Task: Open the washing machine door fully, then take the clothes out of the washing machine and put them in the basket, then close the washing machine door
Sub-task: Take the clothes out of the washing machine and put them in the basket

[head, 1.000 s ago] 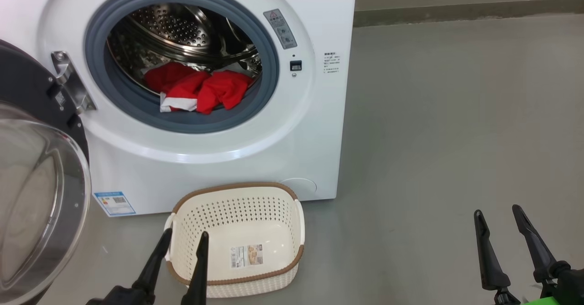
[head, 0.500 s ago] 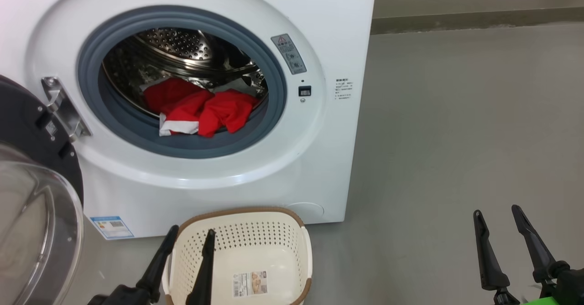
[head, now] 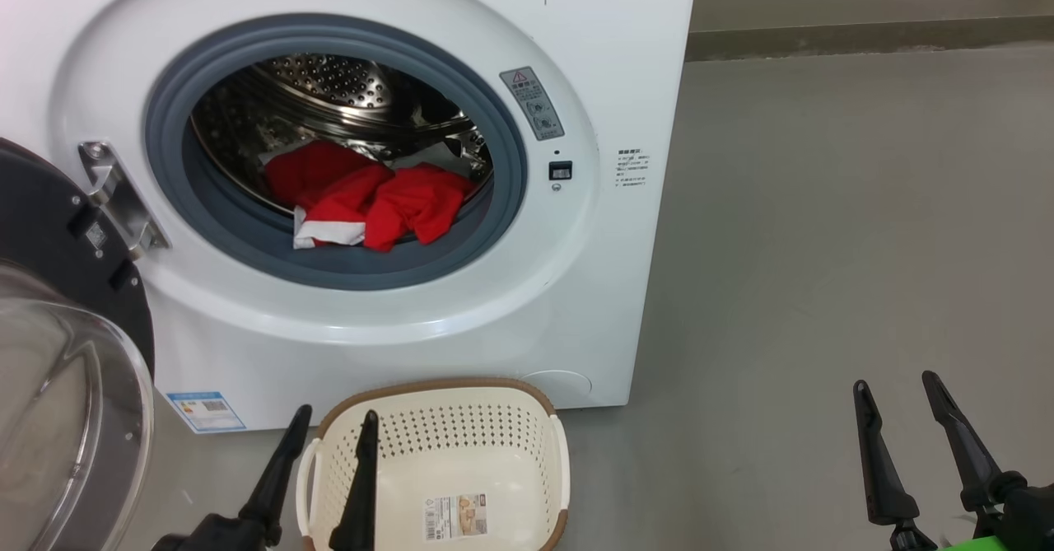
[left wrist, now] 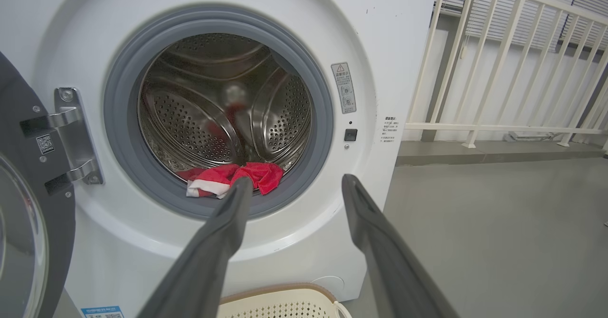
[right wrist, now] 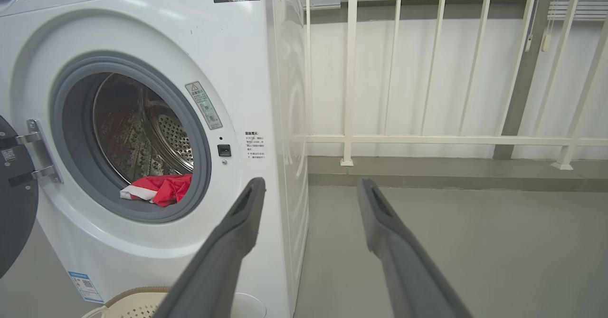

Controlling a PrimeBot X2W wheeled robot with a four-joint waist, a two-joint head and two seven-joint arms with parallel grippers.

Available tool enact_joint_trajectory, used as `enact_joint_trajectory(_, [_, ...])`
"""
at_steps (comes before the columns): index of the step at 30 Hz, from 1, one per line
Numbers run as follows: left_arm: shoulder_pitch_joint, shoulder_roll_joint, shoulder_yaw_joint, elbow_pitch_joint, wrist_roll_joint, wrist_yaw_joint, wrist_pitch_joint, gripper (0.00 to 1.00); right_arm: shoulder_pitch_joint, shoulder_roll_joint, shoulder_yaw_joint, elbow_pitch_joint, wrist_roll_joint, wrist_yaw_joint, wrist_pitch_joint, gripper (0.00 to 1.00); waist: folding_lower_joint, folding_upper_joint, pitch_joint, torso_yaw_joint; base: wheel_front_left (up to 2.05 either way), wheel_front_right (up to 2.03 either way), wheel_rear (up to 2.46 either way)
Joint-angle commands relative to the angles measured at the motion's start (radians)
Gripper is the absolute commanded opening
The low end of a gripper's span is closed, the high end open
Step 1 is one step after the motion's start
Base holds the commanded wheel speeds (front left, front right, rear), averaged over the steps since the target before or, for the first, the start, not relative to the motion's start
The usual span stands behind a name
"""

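The white washing machine (head: 461, 345) stands with its door (head: 58, 370) swung wide open to the left, glass bowl facing me. Red clothes (head: 370, 197) with a white band lie at the front of the steel drum, on the grey rubber ring; they also show in the left wrist view (left wrist: 237, 178) and the right wrist view (right wrist: 159, 188). The cream basket (head: 453, 469) sits on the floor below the opening, holding nothing. My left gripper (head: 333, 419) is open over the basket's left rim. My right gripper (head: 893, 386) is open, low at the right over bare floor.
Grey floor (head: 823, 246) stretches to the right of the machine. A cream railing (right wrist: 427, 137) and a low step run along the back wall. The open door takes up the space at the left.
The head view has shifted, so the machine sits lower and further right and the basket lower in the picture. The left gripper has edged slightly. Clothes and door are as before.
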Motion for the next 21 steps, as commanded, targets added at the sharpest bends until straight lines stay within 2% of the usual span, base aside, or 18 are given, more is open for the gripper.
enact_joint_trajectory(1, [-0.029, 0.004, 0.033, -0.027, 0.010, 0.010, -0.005, 1.00, -0.035, -0.016, 0.027, -0.022, 0.005, 0.006, -0.006, 1.00, 0.0000, 0.0000, 0.001, 0.000, 0.00, 0.00, 0.00])
enact_joint_trajectory(21, [-0.035, 0.002, 0.025, -0.026, 0.001, 0.020, -0.005, 1.00, -0.032, -0.016, 0.034, -0.031, -0.003, 0.006, -0.006, 1.00, 0.0000, 0.0000, 0.023, 0.015, 0.00, 0.00, 0.00])
